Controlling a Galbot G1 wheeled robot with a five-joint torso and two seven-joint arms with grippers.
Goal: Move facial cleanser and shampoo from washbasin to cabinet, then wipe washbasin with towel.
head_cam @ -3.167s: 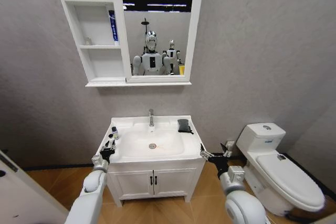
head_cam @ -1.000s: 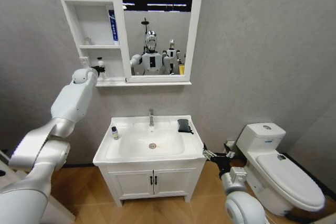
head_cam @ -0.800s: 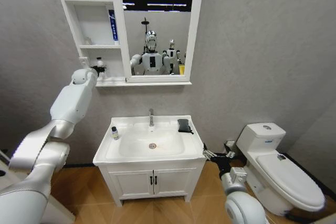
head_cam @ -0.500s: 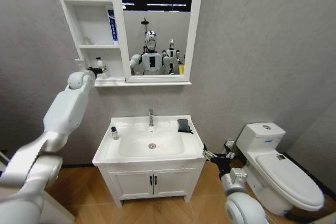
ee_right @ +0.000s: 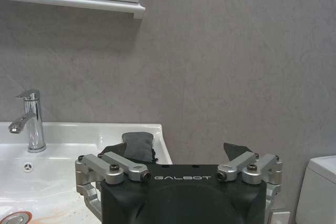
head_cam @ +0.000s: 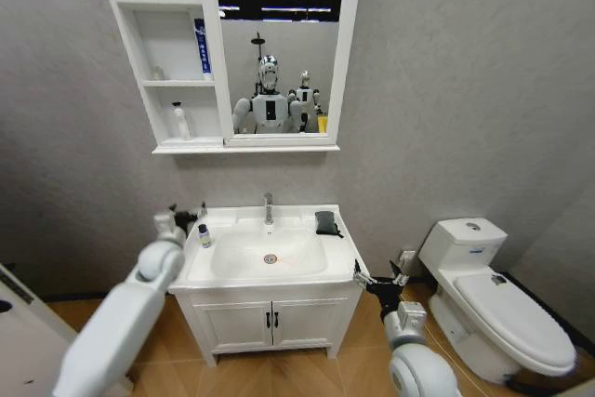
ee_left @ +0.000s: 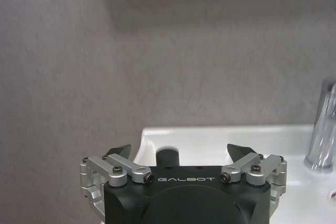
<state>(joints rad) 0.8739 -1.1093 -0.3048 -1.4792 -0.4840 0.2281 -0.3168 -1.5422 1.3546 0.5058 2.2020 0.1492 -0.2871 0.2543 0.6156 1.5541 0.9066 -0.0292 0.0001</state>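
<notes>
The right gripper [head_cam: 376, 279] waits spread beside the washbasin [head_cam: 270, 271]. The left gripper [head_cam: 186, 215] has dropped from the cabinet [head_cam: 177, 53] to the basin's rear-left corner — fingers wide, empty — over a small bottle [head_cam: 203, 235]. Behind, the towel [head_cam: 325, 222] is unmoved; a white bottle [head_cam: 180, 122] now stands on the lowest shelf.

Open wall space lies between washbasin [head_cam: 265, 271] and cabinet [head_cam: 186, 62]; a small bottle [head_cam: 204, 235] and tap [head_cam: 268, 208] stand on the rim.

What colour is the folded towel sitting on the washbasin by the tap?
The towel is dark, near-black; the head view shows it best, on the washbasin rim right of the tap.
</notes>
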